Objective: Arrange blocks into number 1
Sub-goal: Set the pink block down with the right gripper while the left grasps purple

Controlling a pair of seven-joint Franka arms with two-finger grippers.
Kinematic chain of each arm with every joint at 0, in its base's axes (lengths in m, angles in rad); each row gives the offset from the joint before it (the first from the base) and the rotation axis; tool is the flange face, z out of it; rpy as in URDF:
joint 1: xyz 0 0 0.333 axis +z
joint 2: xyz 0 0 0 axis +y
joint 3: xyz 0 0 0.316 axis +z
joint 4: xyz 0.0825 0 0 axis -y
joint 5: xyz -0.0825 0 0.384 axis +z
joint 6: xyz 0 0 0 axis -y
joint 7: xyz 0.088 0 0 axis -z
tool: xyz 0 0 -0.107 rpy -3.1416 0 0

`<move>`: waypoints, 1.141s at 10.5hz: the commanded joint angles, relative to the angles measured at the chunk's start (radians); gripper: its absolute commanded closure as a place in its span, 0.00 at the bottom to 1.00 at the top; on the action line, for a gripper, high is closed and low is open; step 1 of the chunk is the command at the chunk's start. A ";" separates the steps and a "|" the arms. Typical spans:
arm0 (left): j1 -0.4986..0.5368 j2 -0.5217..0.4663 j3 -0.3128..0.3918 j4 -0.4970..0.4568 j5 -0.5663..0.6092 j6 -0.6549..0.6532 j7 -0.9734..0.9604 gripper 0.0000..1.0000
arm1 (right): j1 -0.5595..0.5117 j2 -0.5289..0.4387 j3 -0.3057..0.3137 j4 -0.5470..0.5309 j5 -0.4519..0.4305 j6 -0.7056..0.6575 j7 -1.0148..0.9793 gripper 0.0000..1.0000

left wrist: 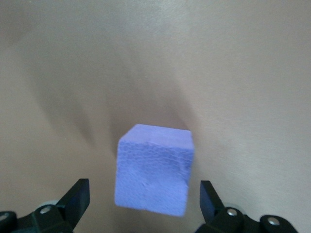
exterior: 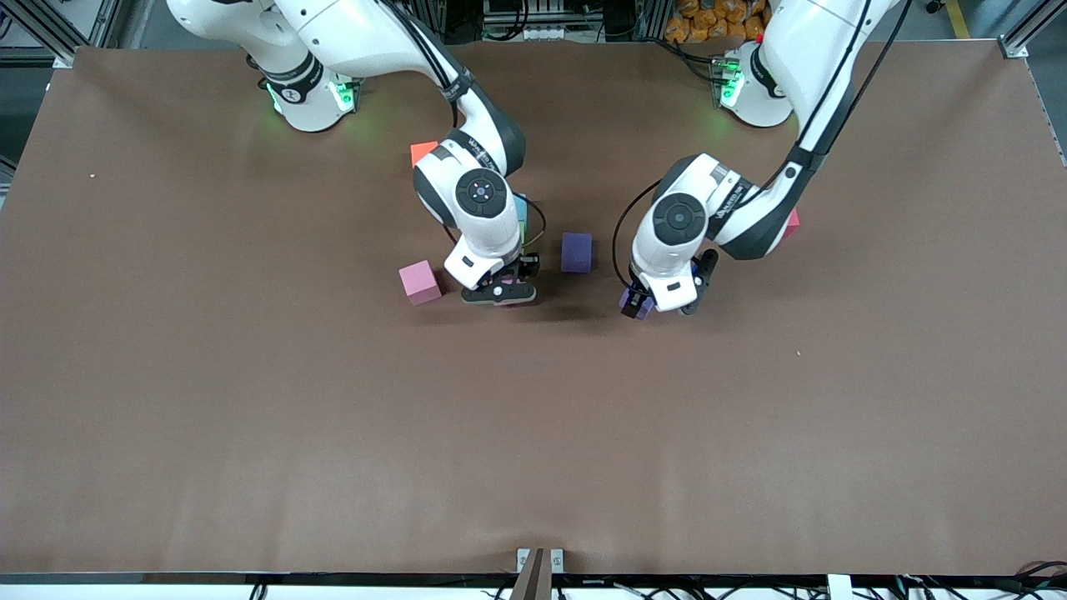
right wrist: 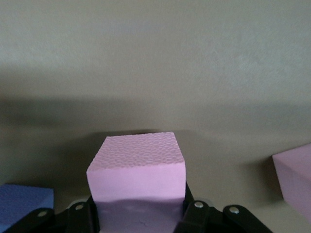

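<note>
The blocks are small matte foam cubes, which look light, soft and a little springy, with a pebbled skin that should not slip; each is probably best taken across two flat parallel faces, low on the body, with only a gentle squeeze so the foam does not bulge or twist.

The right claw (exterior: 500,292) sits low at the middle of the tabletop (exterior: 250,417), clenched on a pink cube (right wrist: 138,170) by its side faces. A second pink cube (exterior: 419,282) rests on the tabletop just beside it, toward the right arm's end. A dark purple cube (exterior: 576,252) lies between the two claws, farther from the front camera than either. The left claw (exterior: 663,304) is released, its fingers (left wrist: 75,199) standing wide on either side of a lighter purple cube (left wrist: 153,170) without touching it.

An orange cube (exterior: 423,152) peeks out by the right arm's wrist, a light blue cube (exterior: 521,207) is mostly hidden by that arm, and a sliver of red cube (exterior: 792,222) shows under the left arm.

The front view alone gives the layout and these half-hidden cubes, yet barely shows what the right claw grasps. The right wrist view makes that grip plain and shows the pink neighbour and a blue-purple corner. The left wrist view shows the open gaps at both sides of its cube, which the front view hides
</note>
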 commanded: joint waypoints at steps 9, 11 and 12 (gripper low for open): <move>0.016 0.042 -0.003 -0.026 0.102 0.093 -0.018 0.00 | 0.046 0.004 0.004 -0.052 0.021 -0.005 0.038 0.60; 0.031 0.045 -0.006 -0.028 0.102 0.093 0.046 0.89 | 0.046 0.004 0.007 -0.051 0.021 -0.006 0.052 0.56; 0.031 0.048 -0.006 -0.028 0.102 0.093 0.058 1.00 | 0.046 0.004 0.007 -0.051 0.021 -0.006 0.052 0.54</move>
